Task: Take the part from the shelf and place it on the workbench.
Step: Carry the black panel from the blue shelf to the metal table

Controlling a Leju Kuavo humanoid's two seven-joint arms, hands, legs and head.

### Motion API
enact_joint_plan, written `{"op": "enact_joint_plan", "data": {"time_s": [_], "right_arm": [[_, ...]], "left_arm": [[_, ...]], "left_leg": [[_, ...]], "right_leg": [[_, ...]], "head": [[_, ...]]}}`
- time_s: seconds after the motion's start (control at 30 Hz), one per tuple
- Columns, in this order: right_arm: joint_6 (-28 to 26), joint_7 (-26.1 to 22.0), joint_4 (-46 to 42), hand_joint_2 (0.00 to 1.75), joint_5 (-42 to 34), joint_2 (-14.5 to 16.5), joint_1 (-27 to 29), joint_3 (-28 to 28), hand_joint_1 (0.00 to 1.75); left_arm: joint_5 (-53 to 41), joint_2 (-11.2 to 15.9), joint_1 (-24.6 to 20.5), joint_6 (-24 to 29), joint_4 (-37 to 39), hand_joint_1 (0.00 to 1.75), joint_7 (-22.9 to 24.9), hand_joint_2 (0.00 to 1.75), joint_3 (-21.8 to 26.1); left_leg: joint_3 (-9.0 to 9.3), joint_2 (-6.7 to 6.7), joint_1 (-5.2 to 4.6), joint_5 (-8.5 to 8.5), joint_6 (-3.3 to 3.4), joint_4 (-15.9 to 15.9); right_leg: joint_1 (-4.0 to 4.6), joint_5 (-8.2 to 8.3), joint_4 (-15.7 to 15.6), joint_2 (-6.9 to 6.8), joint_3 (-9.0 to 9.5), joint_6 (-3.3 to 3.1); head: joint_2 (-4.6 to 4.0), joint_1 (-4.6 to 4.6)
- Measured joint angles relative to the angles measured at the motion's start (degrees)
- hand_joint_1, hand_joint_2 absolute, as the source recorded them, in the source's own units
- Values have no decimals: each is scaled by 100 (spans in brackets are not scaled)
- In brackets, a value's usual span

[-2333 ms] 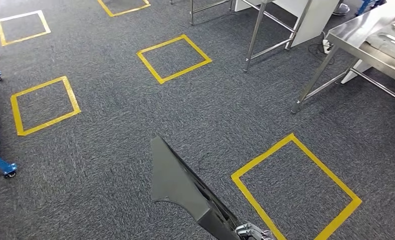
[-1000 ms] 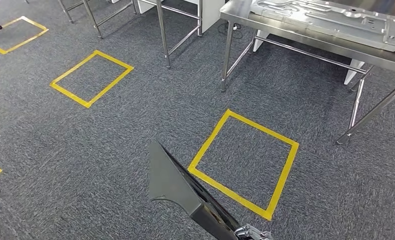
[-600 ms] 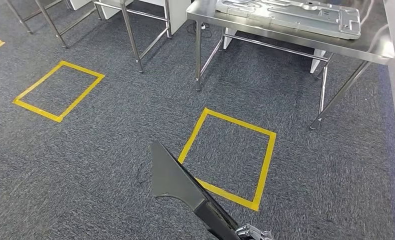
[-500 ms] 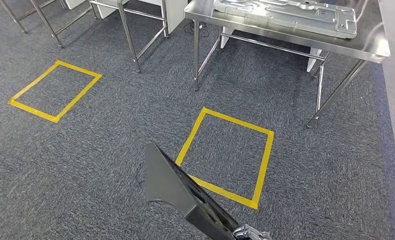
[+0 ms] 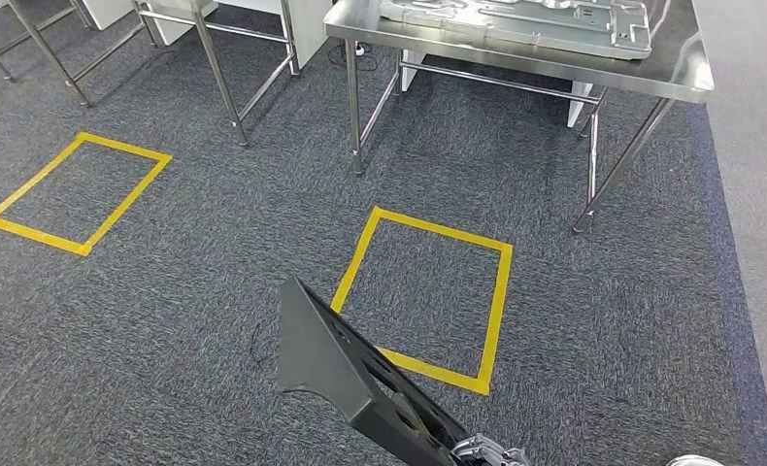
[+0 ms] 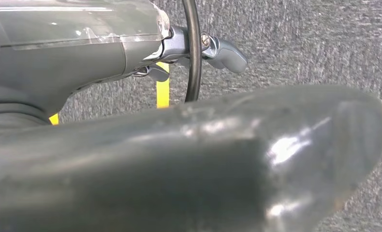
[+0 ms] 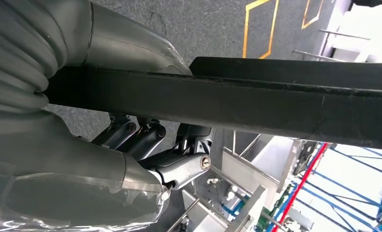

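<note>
A flat dark grey part point(image 5: 336, 364) juts up and to the left from the bottom of the head view, above the carpet. My right hand point(image 5: 486, 452) grips its lower end at the picture's bottom edge. In the right wrist view the part's black edge point(image 7: 276, 104) runs between the thumb and the dark fingers point(image 7: 145, 135) of my right hand point(image 7: 131, 145). The steel workbench point(image 5: 676, 73) stands ahead at the top of the head view. My left hand point(image 6: 131, 53) hangs over the carpet with its fingers point(image 6: 225, 52) apart, holding nothing.
A silver stamped panel point(image 5: 516, 17) lies on the workbench. A yellow taped square point(image 5: 423, 291) marks the carpet just before the bench; another yellow square point(image 5: 74, 194) lies to the left. Steel legs of other tables point(image 5: 219, 73) stand at the upper left.
The camera has turned and moved: the workbench has come into the upper middle of the view and the yellow squares have slid left. The part stays held in my right hand.
</note>
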Motion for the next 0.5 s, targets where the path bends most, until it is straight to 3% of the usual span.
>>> {"op": "enact_joint_plan", "data": {"time_s": [0.07,0.13,0.17,0.2,0.23,0.3,0.33,0.4,0.5], "right_arm": [[-12,7,-2,175,23,-1,-2,0,175],[-30,22,-1,175,45,-7,-4,0,175],[-42,37,2,175,55,-9,-3,0,175],[-54,51,5,175,66,-13,-3,0,175],[-64,66,9,175,76,-13,-3,0,175],[-73,84,12,175,93,-13,-5,0,175],[-78,88,12,175,99,-13,-12,0,175],[-87,94,12,175,109,-13,-25,0,175],[-93,103,13,175,120,-9,-35,1,175]], "left_arm": [[3,1,-12,-11,0,0,-12,0,3],[5,-1,-1,-19,0,0,-14,0,7],[5,0,11,-20,0,0,-11,0,10],[5,1,22,-21,0,0,-8,0,14],[5,2,28,-21,0,0,-3,0,16],[6,4,32,-24,0,0,4,0,20],[7,4,32,-25,0,0,7,0,21],[6,6,25,-28,0,0,13,0,23],[7,7,32,-29,0,0,18,0,27]], "left_leg": [[-179,-5,9,-208,-58,411],[-595,-9,23,-509,-89,1206],[-790,-9,27,-587,-102,1538],[-907,-9,29,-554,-109,1691],[-916,-9,29,-404,-108,1617],[-665,-10,28,77,-78,948],[-517,-11,17,228,-55,606],[-320,-13,-7,232,10,209],[-177,-27,3,104,122,45]], "right_leg": [[-33,-32,-51,2,63,-84],[-25,-84,-51,-2,119,-121],[-22,-114,-47,0,154,-120],[-21,-151,-44,6,200,-113],[-23,-193,-41,12,261,-100],[-29,-303,-44,20,419,-62],[-23,-362,-41,21,484,-32],[-11,-435,-53,22,559,39],[-3,-382,39,15,582,138]], "head": [[0,-1],[0,-2],[0,-2],[0,-2],[0,-2],[0,-1],[0,-1],[0,0],[0,-1]]}}
